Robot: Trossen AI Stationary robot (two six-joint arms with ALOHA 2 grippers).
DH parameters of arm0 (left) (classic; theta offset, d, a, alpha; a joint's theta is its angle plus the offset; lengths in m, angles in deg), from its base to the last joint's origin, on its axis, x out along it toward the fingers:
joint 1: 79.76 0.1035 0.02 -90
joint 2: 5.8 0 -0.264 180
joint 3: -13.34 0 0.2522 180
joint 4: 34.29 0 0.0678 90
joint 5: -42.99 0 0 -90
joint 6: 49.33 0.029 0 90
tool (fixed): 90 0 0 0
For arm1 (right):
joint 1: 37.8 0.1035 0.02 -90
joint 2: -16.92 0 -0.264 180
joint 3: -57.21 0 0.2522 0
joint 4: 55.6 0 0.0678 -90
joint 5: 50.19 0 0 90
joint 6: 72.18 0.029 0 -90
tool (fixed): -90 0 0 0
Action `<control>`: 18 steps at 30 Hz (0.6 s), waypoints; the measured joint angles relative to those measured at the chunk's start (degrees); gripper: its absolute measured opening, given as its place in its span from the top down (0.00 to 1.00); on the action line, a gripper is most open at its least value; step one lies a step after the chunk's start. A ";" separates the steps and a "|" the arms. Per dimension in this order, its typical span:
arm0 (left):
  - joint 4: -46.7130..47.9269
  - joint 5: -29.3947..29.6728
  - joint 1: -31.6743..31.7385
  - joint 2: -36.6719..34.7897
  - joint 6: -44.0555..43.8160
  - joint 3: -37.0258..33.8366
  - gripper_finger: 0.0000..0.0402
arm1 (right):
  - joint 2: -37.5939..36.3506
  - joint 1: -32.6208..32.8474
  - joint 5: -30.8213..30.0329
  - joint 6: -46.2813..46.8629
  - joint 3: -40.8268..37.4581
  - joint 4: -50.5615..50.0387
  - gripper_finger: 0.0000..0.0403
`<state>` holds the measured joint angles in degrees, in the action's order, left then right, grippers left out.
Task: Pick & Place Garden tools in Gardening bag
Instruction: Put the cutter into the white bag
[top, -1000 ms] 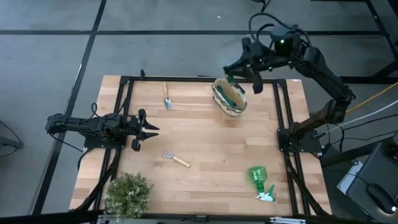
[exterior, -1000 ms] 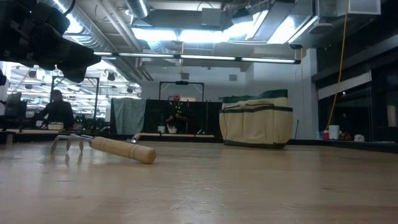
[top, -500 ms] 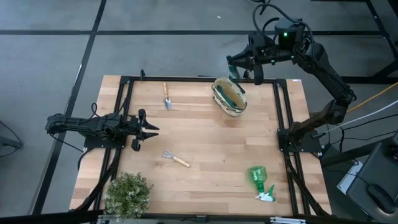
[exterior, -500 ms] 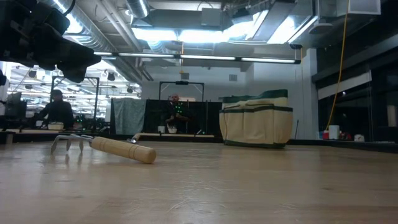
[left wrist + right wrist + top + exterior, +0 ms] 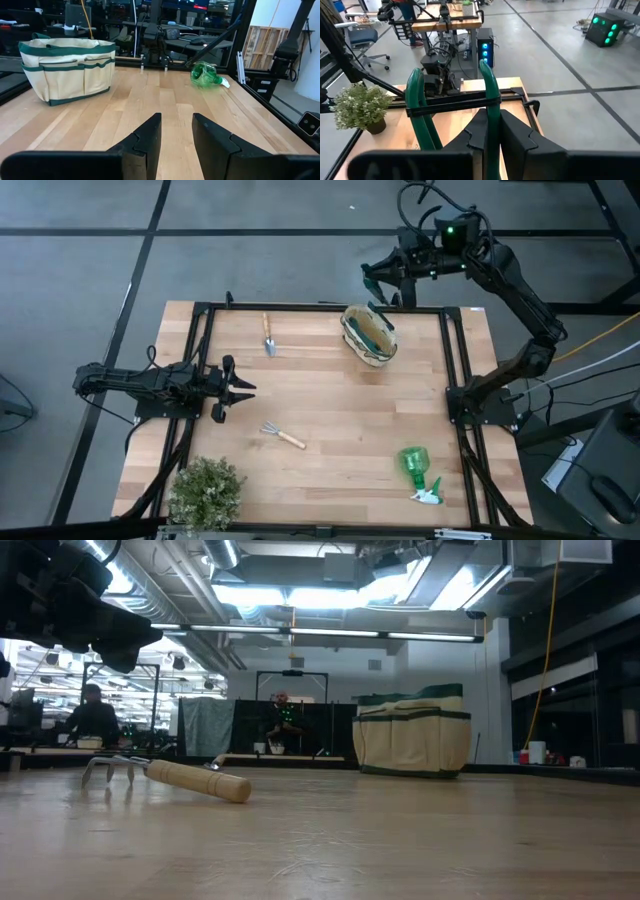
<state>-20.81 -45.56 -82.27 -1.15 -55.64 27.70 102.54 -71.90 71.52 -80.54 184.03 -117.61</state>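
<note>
The right gripper hangs just past the bag's far side, beyond the table edge. Its fingers are closed tight on a pair of shears. Only the two green handle loops show in the right wrist view, standing up out of the fingers. The blades are hidden behind the fingers, so which way they point cannot be told. From above, the green loops can be made out against the dark gripper.

The bag stands upright with its round mouth up. Its green lining shows from above, but what lies inside cannot be made out.

The trowel lies beside the bag toward the left arm's side, well apart from it. Its long axis runs from the far edge toward the near edge, with the wooden handle farther back and the metal blade nearer. In the low view it cannot be picked out.

The rake lies nearer the front than the bag, on a slant. Its prongs point toward the left arm's side, and its handle end toward the spray bottle.

The bottle lies on its side well in front of the bag, white trigger end pointing away from the bag.

The left gripper hovers low, far from the bag, nearer the front than the trowel. Its fingers stand a little apart with nothing between them.

A potted plant stands at the corner farthest from the bag.
</note>
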 joint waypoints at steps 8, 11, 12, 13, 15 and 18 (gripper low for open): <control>-0.01 0.00 -0.02 0.00 0.00 0.00 0.74 | 2.70 -0.53 -1.19 -2.98 0.00 -4.06 0.91; -0.02 0.00 -0.01 0.00 0.00 0.00 0.74 | 3.37 -0.57 -3.59 -4.26 -0.38 -5.83 0.91; 0.00 0.00 0.00 0.00 0.00 -0.02 0.74 | 3.40 -0.57 -3.62 -4.43 -0.94 -5.72 0.91; -0.02 0.00 0.00 0.00 0.00 -0.02 0.74 | 3.40 -0.57 -3.62 -4.50 -1.66 -5.58 0.91; -0.01 0.00 -0.01 0.00 0.00 -0.01 0.74 | 3.40 -0.55 -3.61 -4.51 -3.29 -5.15 0.91; 0.00 0.00 0.00 0.00 0.00 -0.01 0.74 | 3.40 -0.55 -3.59 -4.51 -6.62 -5.11 0.91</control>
<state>-20.81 -45.56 -82.27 -1.15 -55.64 27.69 105.95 -72.45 67.93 -85.05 177.40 -122.73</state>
